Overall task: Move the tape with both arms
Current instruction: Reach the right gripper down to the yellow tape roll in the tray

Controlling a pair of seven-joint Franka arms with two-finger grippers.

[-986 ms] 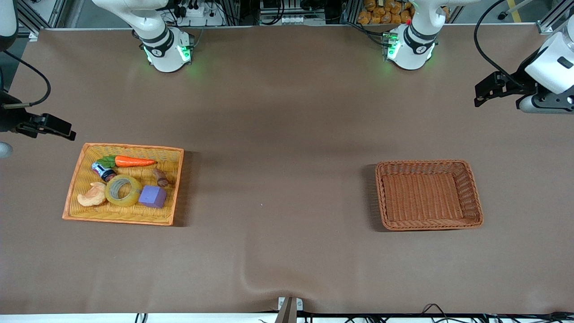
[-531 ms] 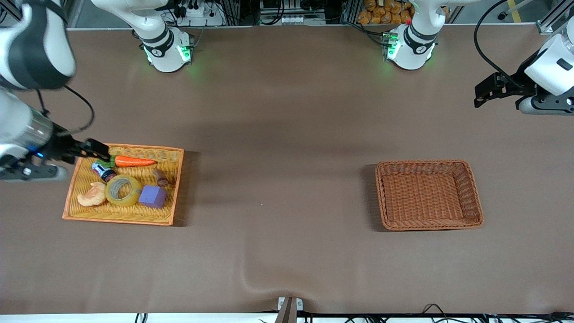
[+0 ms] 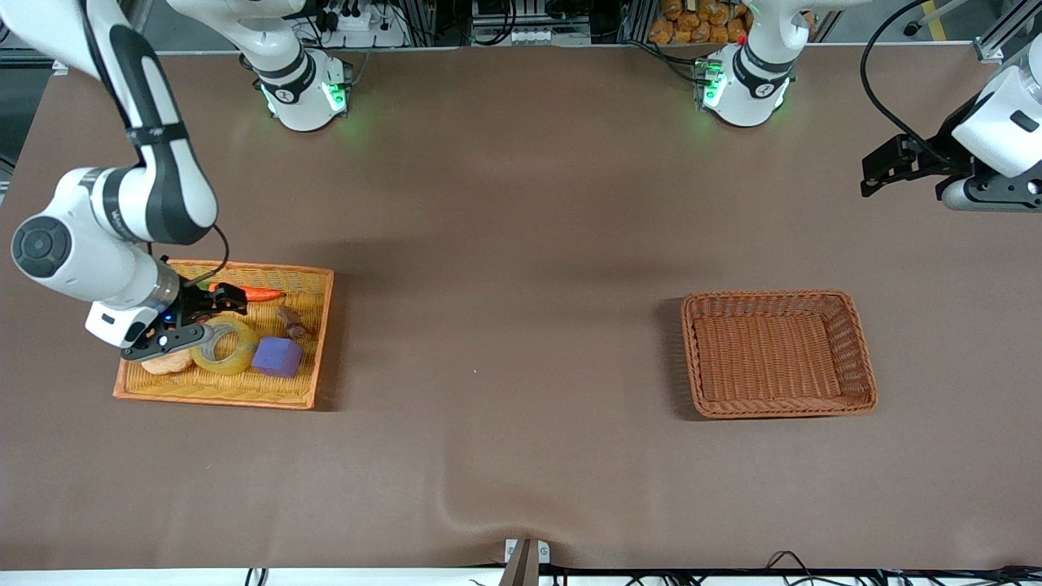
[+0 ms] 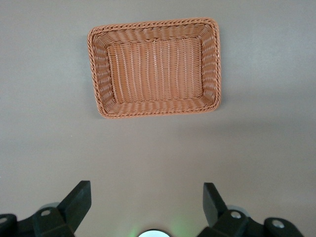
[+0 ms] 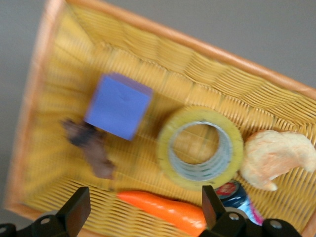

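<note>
Yellowish tape (image 3: 225, 346) lies flat in the yellow tray (image 3: 244, 392) (purple cube (image 3: 277, 356) just beside it). Over it hangs the right gripper (image 3: 213, 316), jaws wide. Left gripper (image 3: 868, 178), also wide, waits above bare table near the brown basket (image 3: 855, 346).

tape (image 3: 225, 347) hemmed by cube (image 3: 277, 356)

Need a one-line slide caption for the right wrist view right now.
Open right pincer over the yellow tray, above the tape lying among cube, carrot and other items.
</note>
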